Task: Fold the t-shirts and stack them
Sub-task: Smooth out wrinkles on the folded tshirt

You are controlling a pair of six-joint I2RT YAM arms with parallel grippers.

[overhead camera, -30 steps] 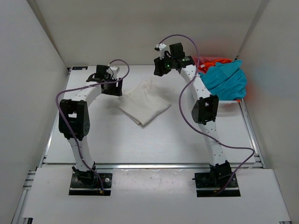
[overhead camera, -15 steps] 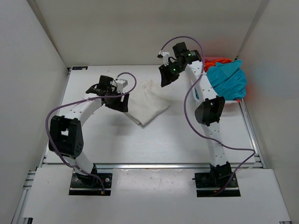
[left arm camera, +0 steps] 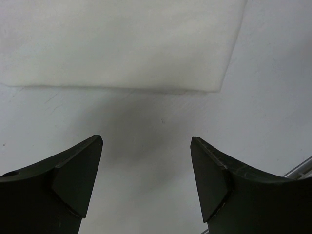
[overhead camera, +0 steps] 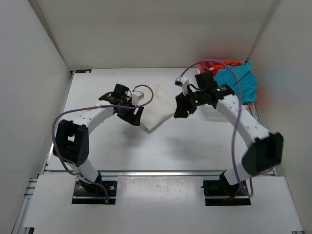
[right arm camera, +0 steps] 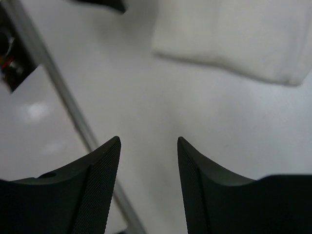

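the white t-shirt lies folded flat near the middle of the desk, with one corner pointing toward the near edge. the left gripper hangs low at the shirt's left border, its jaws apart with only bare desk between them. in the left wrist view the folded edge runs straight across just ahead of the fingertips, not touching them, and ends in a squared corner on the right. the right gripper sits just off the shirt's right side, its jaws also apart and holding nothing. its wrist view shows the shirt's soft edge ahead and to the right, clear of the fingers, and a metal rail at the desk's border slanting past on the left. the teal t-shirt is heaped at the far right corner, with the orange t-shirt showing behind it, both well apart from the grippers. wide bare desk lies open on the near side of the white shirt and along the far left.
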